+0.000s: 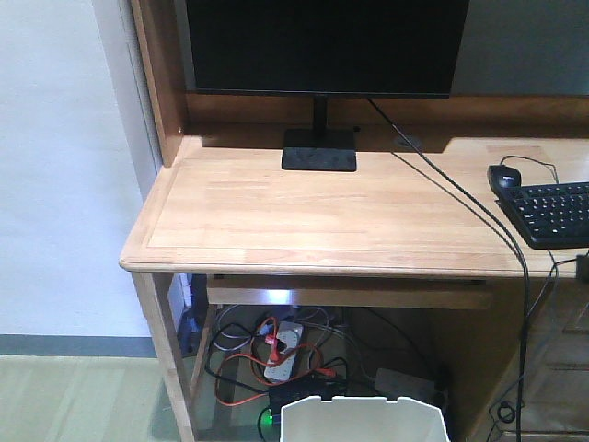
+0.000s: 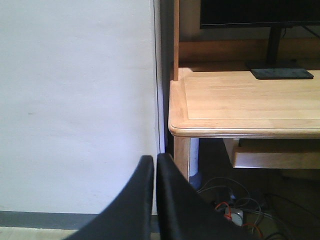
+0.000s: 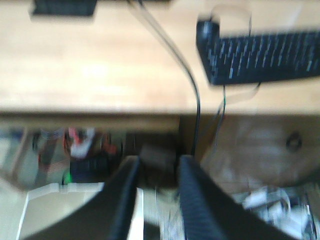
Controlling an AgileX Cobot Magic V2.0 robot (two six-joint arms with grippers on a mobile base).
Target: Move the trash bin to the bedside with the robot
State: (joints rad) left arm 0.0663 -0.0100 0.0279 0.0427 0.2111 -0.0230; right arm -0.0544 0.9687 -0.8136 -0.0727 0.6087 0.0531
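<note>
The cream-white trash bin (image 1: 363, 419) stands on the floor under the desk's front edge; only its angular rim shows at the bottom of the front view. In the blurred right wrist view the trash bin (image 3: 50, 205) lies at the lower left. My right gripper (image 3: 157, 162) is open, and a thin white wall of the bin rises between its fingers, close to the left one. My left gripper (image 2: 155, 160) is shut on nothing and points at the white wall beside the desk's corner. The bedside is out of view.
A wooden desk (image 1: 322, 212) fills the front view, carrying a black monitor (image 1: 322, 46), a keyboard (image 1: 557, 212) and a mouse (image 1: 504, 177). A power strip and tangled cables (image 1: 285, 354) lie under it. A white wall (image 2: 75, 100) stands left of the desk leg (image 2: 182, 157).
</note>
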